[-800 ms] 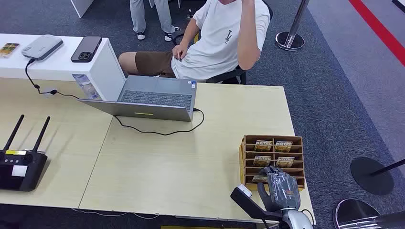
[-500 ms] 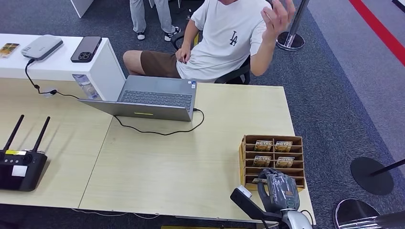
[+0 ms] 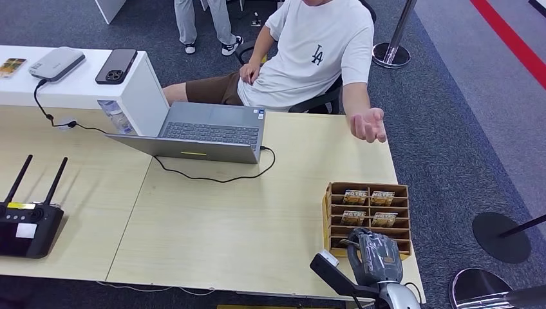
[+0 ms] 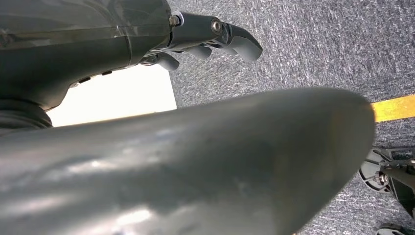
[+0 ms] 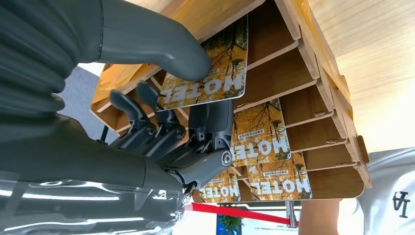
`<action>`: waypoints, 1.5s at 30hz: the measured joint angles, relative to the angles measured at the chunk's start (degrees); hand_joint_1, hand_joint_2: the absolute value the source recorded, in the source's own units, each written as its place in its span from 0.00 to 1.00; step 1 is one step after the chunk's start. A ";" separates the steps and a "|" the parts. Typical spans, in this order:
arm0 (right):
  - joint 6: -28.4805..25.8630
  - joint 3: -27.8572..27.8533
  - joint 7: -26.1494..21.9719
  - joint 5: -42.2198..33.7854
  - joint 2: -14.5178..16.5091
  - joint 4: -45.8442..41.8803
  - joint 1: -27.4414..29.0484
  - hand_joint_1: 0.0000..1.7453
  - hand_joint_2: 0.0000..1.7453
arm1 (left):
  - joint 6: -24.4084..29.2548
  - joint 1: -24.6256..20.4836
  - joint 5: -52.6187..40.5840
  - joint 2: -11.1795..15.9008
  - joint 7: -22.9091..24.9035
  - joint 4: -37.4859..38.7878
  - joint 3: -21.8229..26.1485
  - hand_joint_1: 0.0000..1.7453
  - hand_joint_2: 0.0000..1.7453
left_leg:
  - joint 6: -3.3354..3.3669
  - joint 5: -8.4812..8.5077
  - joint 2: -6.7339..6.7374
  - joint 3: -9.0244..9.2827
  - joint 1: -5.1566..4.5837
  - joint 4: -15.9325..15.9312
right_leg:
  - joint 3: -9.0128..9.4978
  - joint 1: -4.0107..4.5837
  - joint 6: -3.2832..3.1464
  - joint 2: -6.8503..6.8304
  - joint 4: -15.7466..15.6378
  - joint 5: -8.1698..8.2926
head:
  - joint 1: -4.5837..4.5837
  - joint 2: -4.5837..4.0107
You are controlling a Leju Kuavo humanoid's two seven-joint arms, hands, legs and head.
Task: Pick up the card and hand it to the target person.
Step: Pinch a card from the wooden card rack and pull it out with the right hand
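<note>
The right hand (image 5: pixel 161 122) pinches a hotel card (image 5: pixel 208 81) at the wooden rack (image 3: pixel 335 212), not yet lifted clear. The handover to the person's open palm (image 3: pixel 368 124) remains.

Even overhead light fills the head view, sharp and shadow-soft across the table (image 3: pixel 212 225). In the left wrist view a pale surface (image 4: pixel 117 95) is blown out white, and the near thumb blurs with glare streaks. The right wrist view is crisp, overexposed at lower right.

Grey ribbed right hand (image 5: pixel 161 122) with thick thumb, darker fingers (image 5: pixel 147 127).
</note>
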 joint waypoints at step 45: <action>7.46 -3.04 -4.17 -5.53 -6.68 -2.39 -0.17 0.96 1.00 | -2.77 0.00 -0.42 0.00 -4.24 0.00 0.94 0.00 1.00 | 0.01 0.00 0.01 0.02 -0.02 0.02 | 0.01 -0.02 0.05 0.00 -0.02 0.04 | 0.00 0.00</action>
